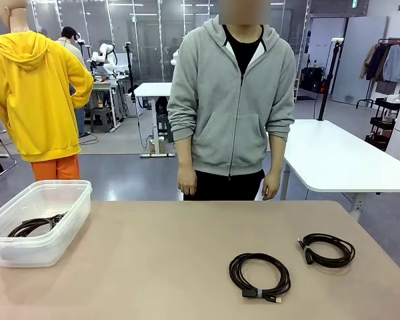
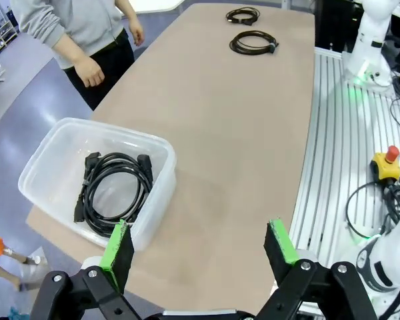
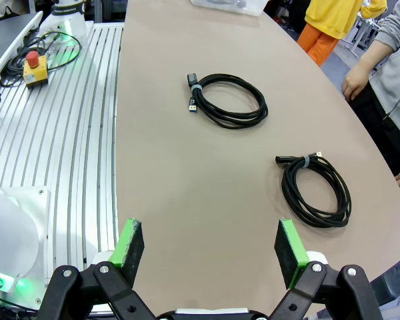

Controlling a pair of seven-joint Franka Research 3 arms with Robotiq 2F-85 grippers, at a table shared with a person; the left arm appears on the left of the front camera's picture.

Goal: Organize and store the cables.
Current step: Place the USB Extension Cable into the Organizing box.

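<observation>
Two coiled black cables lie on the tan table: one (image 1: 259, 274) near the front middle-right, another (image 1: 327, 249) farther right. They also appear as the nearer cable (image 3: 228, 100) and the cable by the person's side (image 3: 316, 189), and far off as two coils (image 2: 253, 43) (image 2: 243, 15). A third, thicker cable (image 2: 113, 189) lies coiled in the clear plastic bin (image 1: 63, 233). My left gripper (image 2: 199, 248) hangs open above the table's near edge beside the bin. My right gripper (image 3: 213, 247) is open above bare table, short of both loose cables.
A person in a grey hoodie (image 1: 230, 100) stands at the far edge, hands (image 1: 187, 180) down at the sides. A ribbed metal base with a red emergency stop button (image 3: 32, 61) runs along the robot's side. The tabletop between bin and cables is bare.
</observation>
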